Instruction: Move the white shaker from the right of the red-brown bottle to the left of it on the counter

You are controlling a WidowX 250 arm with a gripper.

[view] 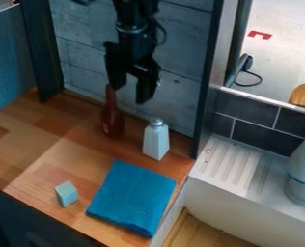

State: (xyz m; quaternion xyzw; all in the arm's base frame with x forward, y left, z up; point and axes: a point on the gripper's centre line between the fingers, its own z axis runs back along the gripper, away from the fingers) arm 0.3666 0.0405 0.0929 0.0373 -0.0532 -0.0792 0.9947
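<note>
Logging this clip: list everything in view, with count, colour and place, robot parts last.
Bottle: one, reddish brown, by the back panel
Shaker-like container: one, white, right of the bottle
Cloth: one, blue, front of counter
Block: one, pale blue-grey, left of the cloth
Counter: one, wood brown, beneath these
Ribbed ledge: one, white, right
Vessel: one, pale grey, right edge
Floor mark: one, red, upper right
Arm: one, black, top
Pincer: one, black, above the bottle and container, fingers apart
</note>
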